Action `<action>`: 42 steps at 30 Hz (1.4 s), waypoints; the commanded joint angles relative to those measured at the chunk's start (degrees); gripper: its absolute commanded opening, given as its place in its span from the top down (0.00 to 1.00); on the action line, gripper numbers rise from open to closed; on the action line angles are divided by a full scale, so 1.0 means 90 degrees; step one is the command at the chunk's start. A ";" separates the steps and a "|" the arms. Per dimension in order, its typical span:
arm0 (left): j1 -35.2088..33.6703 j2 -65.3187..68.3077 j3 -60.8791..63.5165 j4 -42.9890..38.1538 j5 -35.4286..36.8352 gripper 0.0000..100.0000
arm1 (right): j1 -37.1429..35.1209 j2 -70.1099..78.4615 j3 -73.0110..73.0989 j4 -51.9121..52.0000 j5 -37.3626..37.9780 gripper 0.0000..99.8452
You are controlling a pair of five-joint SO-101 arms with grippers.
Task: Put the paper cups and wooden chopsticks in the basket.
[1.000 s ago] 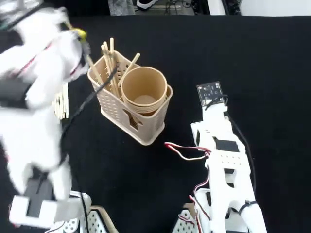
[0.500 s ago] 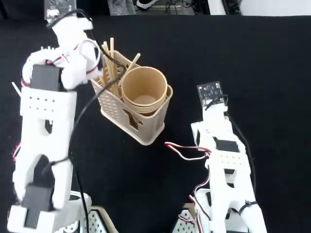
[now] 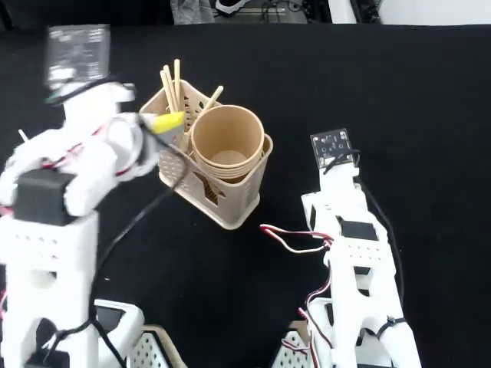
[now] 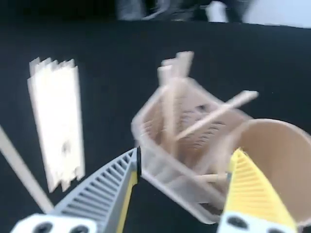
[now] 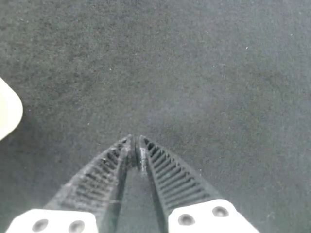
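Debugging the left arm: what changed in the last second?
The left arm moved lower and in toward the beige slotted plastic basket; its left gripper now hangs open and empty by the basket's side. Basket, stacked brown paper cups, wooden chopsticks in it and the shut right gripper stayed put.

The beige slotted basket (image 3: 215, 195) stands upright. Stacked paper cups (image 3: 228, 146) sit in one end, mouths up. Wooden chopsticks (image 3: 175, 84) lean in the other end. A flat row of chopsticks (image 4: 56, 121) and a single chopstick (image 4: 19, 167) lie apart from the basket.
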 commanded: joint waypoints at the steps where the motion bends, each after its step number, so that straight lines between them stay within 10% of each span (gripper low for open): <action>1: -0.1578 -0.0166 -0.0405 0.0420 0.0156 0.70 | 0.0098 -0.0161 -0.0083 -0.0088 0.0039 0.99; 14: -0.4332 0.3917 -0.0659 -0.1319 -0.0440 0.70 | 0.0098 -0.0161 -0.0083 -0.0088 0.0039 0.99; 32: -0.4518 1.1937 -0.9900 0.0244 0.0420 0.74 | 0.0088 -0.0161 -0.0073 -0.0098 0.0039 0.99; 42: -0.4410 1.2972 -1.0623 0.0274 0.0459 0.89 | 0.0098 -0.0161 -0.0073 -0.0098 0.0039 0.99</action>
